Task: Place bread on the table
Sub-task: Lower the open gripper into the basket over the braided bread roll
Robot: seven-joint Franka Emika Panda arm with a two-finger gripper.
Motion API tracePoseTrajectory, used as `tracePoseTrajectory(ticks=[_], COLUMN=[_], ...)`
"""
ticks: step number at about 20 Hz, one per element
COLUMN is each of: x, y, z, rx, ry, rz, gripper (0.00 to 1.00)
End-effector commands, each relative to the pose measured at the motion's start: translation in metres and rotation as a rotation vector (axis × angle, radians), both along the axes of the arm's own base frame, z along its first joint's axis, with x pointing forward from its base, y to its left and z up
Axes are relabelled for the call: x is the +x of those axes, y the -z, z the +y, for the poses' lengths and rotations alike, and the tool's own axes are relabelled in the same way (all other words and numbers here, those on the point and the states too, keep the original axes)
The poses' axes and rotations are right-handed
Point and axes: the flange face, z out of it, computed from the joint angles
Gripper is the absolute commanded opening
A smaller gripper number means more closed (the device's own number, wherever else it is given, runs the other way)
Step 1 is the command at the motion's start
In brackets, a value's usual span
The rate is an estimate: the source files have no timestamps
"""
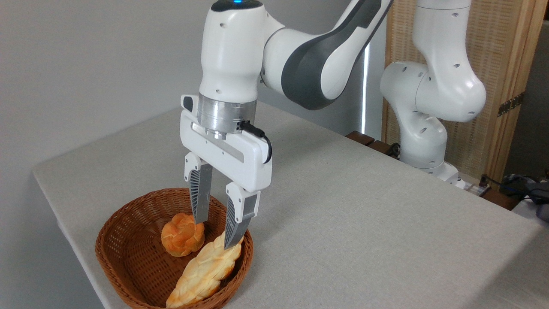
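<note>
jaws spread open above the bread [206, 268] in its wicker basket [124, 253] on the grey table [364, 214].

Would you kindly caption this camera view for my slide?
Open claw lowered over the braided loaf beside a bun in the wicker basket.

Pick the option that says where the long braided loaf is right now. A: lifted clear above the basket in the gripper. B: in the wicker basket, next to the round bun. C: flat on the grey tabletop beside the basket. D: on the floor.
B: the bread lies inside the basket beside the round bun, with the open gripper straddling its upper end.
</note>
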Motion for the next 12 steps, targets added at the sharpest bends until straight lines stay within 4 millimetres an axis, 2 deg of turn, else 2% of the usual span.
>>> tracePoseTrajectory(ticks=[1,4,12], x=[0.0,-0.005,-0.004], y=[0.002,0.017,0.026], z=[-0.002,-0.006,-0.015], rx=[0.057,0.102,0.102], ry=[0.035,0.067,0.083], rz=[-0.009,0.018,0.036], gripper=[0.99,0.99,0.99])
